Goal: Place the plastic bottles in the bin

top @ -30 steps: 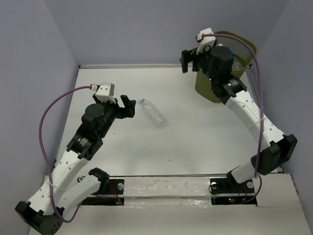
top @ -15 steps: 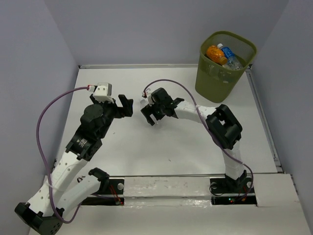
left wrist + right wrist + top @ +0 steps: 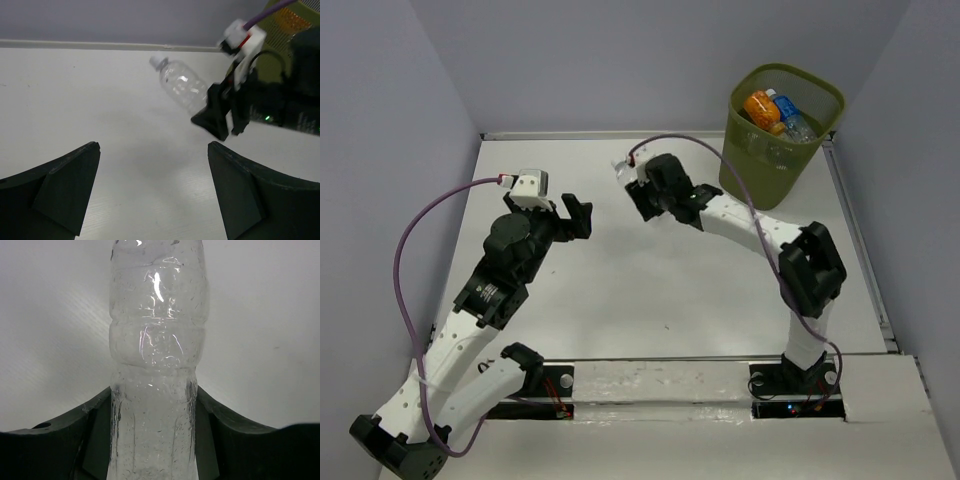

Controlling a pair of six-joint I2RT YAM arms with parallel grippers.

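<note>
- Right end effector [image 3: 154, 405]: fingers clamped on the lower body of a clear bottle [image 3: 156, 340], one finger against each side.
- Clear bottle: held above the far-centre area of the bench [image 3: 620, 300], with its white cap [image 3: 158, 61] pointing toward the far left. It does not touch the bench.
- Left end effector [image 3: 152, 170]: jaws wide apart with nothing between them, facing the held bottle from nearby.
- Bin [image 3: 752, 168]: stands at the far right corner, well apart from the held bottle. It contains an orange bottle [image 3: 760, 106] and a blue-labelled bottle [image 3: 792, 118].
</note>
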